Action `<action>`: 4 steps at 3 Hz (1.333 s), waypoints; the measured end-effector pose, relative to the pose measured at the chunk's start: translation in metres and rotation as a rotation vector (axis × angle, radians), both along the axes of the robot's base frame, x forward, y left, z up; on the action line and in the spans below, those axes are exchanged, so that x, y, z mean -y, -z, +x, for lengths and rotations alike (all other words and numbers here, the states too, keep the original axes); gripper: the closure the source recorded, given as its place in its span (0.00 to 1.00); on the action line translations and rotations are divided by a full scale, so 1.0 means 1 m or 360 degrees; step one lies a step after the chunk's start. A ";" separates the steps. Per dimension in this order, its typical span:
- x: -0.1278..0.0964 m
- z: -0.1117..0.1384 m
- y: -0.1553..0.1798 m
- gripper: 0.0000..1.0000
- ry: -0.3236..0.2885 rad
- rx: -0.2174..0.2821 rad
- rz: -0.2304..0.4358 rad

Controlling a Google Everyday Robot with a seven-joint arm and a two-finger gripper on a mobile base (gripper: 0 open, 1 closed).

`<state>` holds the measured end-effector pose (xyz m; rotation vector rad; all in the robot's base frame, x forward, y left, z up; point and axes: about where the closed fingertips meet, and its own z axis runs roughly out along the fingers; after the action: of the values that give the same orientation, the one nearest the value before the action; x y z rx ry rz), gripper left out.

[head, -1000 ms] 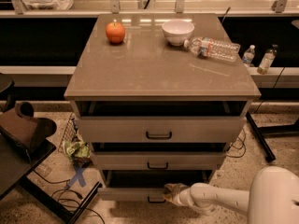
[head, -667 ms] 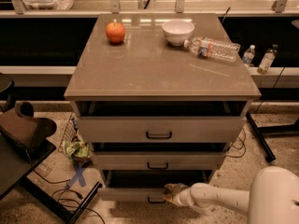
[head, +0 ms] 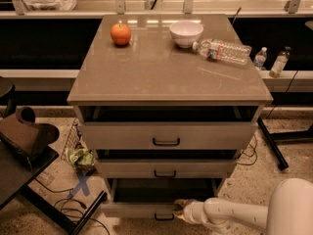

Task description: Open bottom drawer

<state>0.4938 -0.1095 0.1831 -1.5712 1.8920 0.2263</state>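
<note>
Mid-pull, I judge: the bottom drawer (head: 132, 210), lowest in the cabinet (head: 161, 77), stands partly out, the gripper (head: 180, 207) at the cabinet's bottom front, its hold impossible to tell; next, a steady straight pull outward.

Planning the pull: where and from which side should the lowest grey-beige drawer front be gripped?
Grip the small black bar handle centred on the lowest grey-beige drawer front, from straight ahead: the bar lies horizontal, standing off the flat face. The claw sits at that front's right part, at the handle's right end.
</note>
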 end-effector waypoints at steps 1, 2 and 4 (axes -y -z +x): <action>0.005 -0.007 -0.001 1.00 0.0026 -0.0030 0.0003; 0.005 -0.007 -0.001 1.00 0.0026 -0.0031 0.0003; 0.010 -0.017 -0.004 1.00 0.0044 -0.0048 0.0001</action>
<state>0.4771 -0.1198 0.1874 -1.5481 1.9352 0.2400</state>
